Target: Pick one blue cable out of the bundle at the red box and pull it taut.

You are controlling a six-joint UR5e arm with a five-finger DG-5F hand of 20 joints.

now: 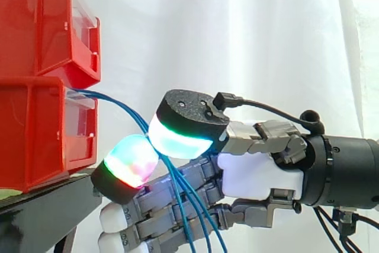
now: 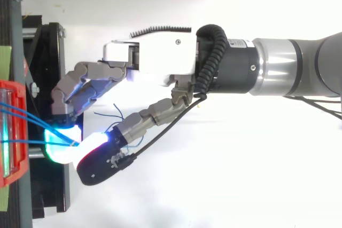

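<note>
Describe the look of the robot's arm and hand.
The hand has a white palm shell and grey segmented fingers, some links white. Its fingertips are thick rounded pads under black caps; in the side view one glows white and green, another red, green and magenta. The wrist is a black cylinder with a small white label, and the arm beyond it is silver-grey.

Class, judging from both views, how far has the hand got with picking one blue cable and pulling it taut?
Done: the hand is at the blue cables by the red box. In hand: its pads pinch the bundle; whether one strand is singled out is unclear. Left: pulling taut, since the cables droop from box to pads.
</note>
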